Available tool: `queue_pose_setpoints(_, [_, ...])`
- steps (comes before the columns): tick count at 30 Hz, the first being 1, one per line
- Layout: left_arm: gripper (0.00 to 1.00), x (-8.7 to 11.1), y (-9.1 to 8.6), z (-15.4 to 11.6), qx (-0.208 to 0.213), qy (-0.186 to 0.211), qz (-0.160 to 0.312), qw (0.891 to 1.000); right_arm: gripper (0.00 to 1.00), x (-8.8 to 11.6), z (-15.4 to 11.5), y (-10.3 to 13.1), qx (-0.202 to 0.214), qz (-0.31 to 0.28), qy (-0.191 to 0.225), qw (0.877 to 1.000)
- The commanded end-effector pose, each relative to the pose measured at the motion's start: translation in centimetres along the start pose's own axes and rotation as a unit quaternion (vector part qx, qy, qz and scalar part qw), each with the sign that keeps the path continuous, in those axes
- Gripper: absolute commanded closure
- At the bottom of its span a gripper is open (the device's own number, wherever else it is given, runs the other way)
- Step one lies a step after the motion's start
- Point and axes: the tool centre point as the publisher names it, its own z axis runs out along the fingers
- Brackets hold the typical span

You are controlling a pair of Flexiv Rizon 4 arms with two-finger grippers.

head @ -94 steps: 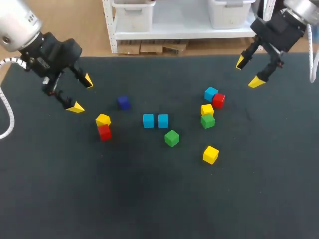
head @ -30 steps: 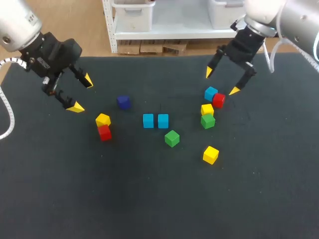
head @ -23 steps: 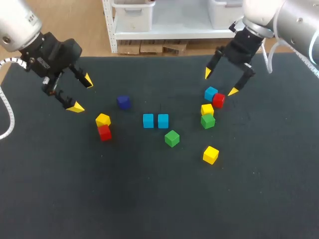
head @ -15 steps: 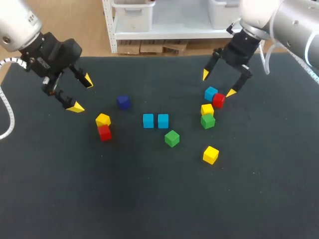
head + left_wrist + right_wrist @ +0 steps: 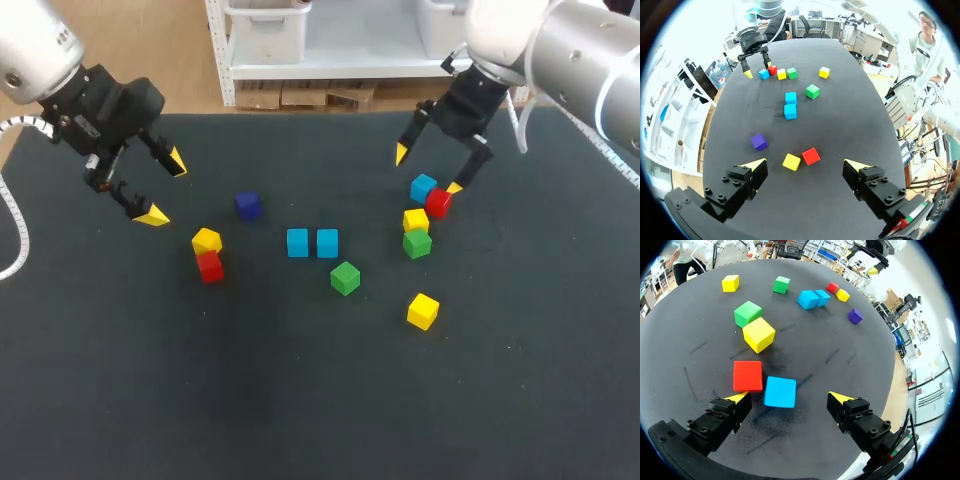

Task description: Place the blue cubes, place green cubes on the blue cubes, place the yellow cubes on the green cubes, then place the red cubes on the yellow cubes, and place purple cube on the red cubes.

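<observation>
My left gripper (image 5: pixel 165 188) hangs over the left end of the black table (image 5: pixel 300 400), fingers spread wide with nothing between them. Ahead of it in the left wrist view lie the left yellow cube (image 5: pixel 206 240) and the left red cube (image 5: pixel 210 267), set just beside each other. The purple cube (image 5: pixel 248 205) sits alone a little to the right of that gripper, apart from the rest. Near the middle of the table the first blue cube (image 5: pixel 297 242) and the second blue cube (image 5: pixel 328 242) stand side by side, almost touching, and the lone green cube (image 5: pixel 345 277) rests just nearer the camera than the second one. Further right is a cluster: the far blue cube (image 5: pixel 423 187) with the right red cube (image 5: pixel 438 201) just beside it, then the middle yellow cube (image 5: pixel 416 219) close against the right green cube (image 5: pixel 417 243). The near yellow cube (image 5: pixel 423 311) lies by itself, nearer the camera than that cluster. My right gripper (image 5: pixel 428 170) is over the far blue cube, fingers spread and pinching nothing. In the right wrist view that cube sits between my yellow tips and the right red cube lies in front of one tip. I cannot tell whether that tip touches it.
</observation>
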Motion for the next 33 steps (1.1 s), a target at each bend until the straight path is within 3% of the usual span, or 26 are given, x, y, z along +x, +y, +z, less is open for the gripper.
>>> queue_pose_setpoints(1, [0.00,0.1,0.1,0.0,0.001,-0.001,0.001,1.000,0.00,0.7,-0.1,-0.9,-0.023,0.001,-0.038,0.999])
queue_pose_setpoints(4, [0.00,0.1,0.1,0.0,0.001,-0.001,0.001,1.000,0.07,0.5,-0.1,-0.8,-0.026,0.002,-0.039,0.999])
queue_pose_setpoints(5, [0.00,0.1,0.1,0.0,0.001,-0.001,0.001,1.000,0.03,0.4,-0.1,-0.8,-0.028,0.002,-0.039,0.999])
queue_pose_setpoints(6, [0.00,0.1,0.1,0.0,0.001,-0.001,0.001,1.000,0.09,0.3,0.0,-0.8,-0.030,0.003,-0.039,0.999])
queue_pose_setpoints(8, [0.00,0.1,0.1,0.0,0.001,-0.001,0.001,1.000,0.35,0.2,0.1,-0.8,-0.034,0.005,-0.040,0.999])
queue_pose_setpoints(10, [0.00,0.1,0.1,0.0,0.001,-0.001,0.001,1.000,0.20,0.1,0.1,-0.7,-0.038,0.009,-0.041,0.998])
queue_pose_setpoints(11, [0.00,0.1,0.1,0.0,0.001,-0.001,0.001,1.000,0.20,0.0,0.1,-0.7,-0.041,0.009,-0.040,0.998])
queue_pose_setpoints(12, [0.00,0.1,0.1,0.0,0.001,-0.001,0.001,1.000,0.25,-0.1,0.1,-0.6,-0.044,0.010,-0.039,0.998])
queue_pose_setpoints(14, [0.00,0.1,0.1,0.0,0.001,-0.001,0.001,1.000,0.44,-0.2,0.2,-0.6,-0.049,0.011,-0.035,0.998])
queue_pose_setpoints(15, [0.00,0.1,0.1,0.0,0.001,-0.001,0.001,1.000,0.40,-0.2,0.2,-0.5,-0.052,0.013,-0.035,0.998])
queue_pose_setpoints(20, [0.00,0.1,0.1,0.0,0.001,-0.001,0.001,1.000,0.58,-0.3,0.3,-0.3,-0.064,0.016,-0.031,0.997])
queue_pose_setpoints(28, [0.00,0.1,0.1,0.0,0.001,-0.001,0.001,1.000,0.61,-0.1,0.6,0.4,-0.087,0.021,-0.024,0.996])
queue_pose_setpoints(33, [0.00,0.1,0.1,0.0,0.001,-0.001,0.001,1.000,1.00,-0.2,0.2,0.8,-0.093,0.026,-0.017,0.995])
